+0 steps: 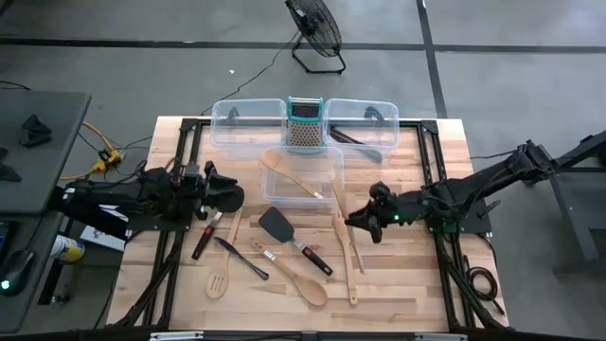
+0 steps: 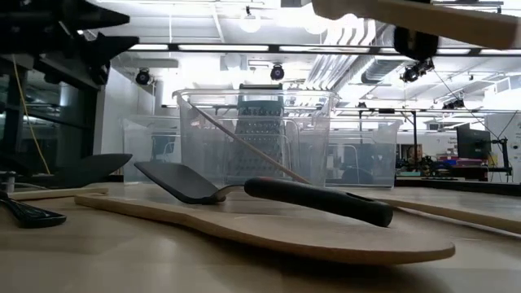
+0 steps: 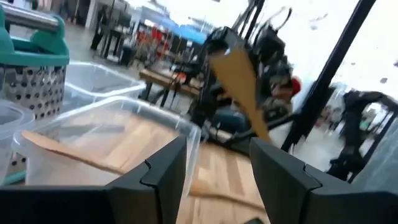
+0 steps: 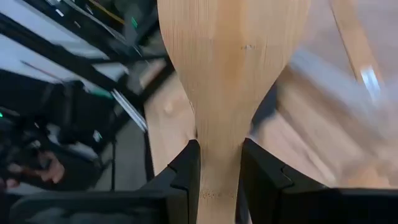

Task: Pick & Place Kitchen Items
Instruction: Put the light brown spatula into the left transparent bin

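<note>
Right gripper (image 4: 219, 168) clamped on the neck of a wooden spatula (image 4: 230, 68), fingers pressed to both sides of the handle, blade filling the top of the right wrist frame; in the high view this gripper (image 1: 365, 220) sits right of center, above the table. Left gripper (image 3: 214, 168) has its fingers spread with nothing between them; in the high view it (image 1: 235, 196) is left of center, just beside the front clear bin (image 1: 333, 189). That bin holds a wooden spatula (image 1: 289, 171) lying diagonally. Teal-topped box grater (image 1: 305, 124) stands at upper center between two more clear bins (image 1: 232, 128). Remaining utensils lie on the wood table (image 1: 417, 275) in the lower center of the high view: black turner (image 1: 277, 224) with a red-accented handle, slotted wooden spoon (image 1: 217, 283), a larger wooden spoon (image 1: 301, 280), a black-handled tool (image 1: 202, 241), a long wooden utensil (image 1: 347, 256) under the right gripper. Low view: black turner (image 2: 183, 181) lies behind a wooden spoon (image 2: 269, 232) in the foreground.
</note>
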Controlling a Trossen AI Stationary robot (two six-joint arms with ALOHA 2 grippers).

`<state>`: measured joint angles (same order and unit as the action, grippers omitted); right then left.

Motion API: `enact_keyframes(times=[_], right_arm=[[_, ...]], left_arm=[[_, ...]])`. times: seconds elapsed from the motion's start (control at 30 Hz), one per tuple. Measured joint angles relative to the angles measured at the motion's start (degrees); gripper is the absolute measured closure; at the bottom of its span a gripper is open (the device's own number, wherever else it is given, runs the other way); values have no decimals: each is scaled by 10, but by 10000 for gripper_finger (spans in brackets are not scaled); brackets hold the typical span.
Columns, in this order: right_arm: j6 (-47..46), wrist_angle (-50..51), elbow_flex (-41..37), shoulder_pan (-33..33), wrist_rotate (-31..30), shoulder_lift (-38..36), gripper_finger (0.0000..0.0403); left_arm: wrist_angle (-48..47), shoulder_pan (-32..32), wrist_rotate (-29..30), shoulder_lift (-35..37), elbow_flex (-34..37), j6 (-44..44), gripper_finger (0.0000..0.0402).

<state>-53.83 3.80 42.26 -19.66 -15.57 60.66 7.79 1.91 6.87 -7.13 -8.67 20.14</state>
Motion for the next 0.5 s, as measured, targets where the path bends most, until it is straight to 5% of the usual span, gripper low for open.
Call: enact_keyframes(times=[0.5], right_arm=[[167, -197, 0, 121, 10, 0, 322]], left_arm=[[-1, 0, -1, -322, -211, -21, 225]])
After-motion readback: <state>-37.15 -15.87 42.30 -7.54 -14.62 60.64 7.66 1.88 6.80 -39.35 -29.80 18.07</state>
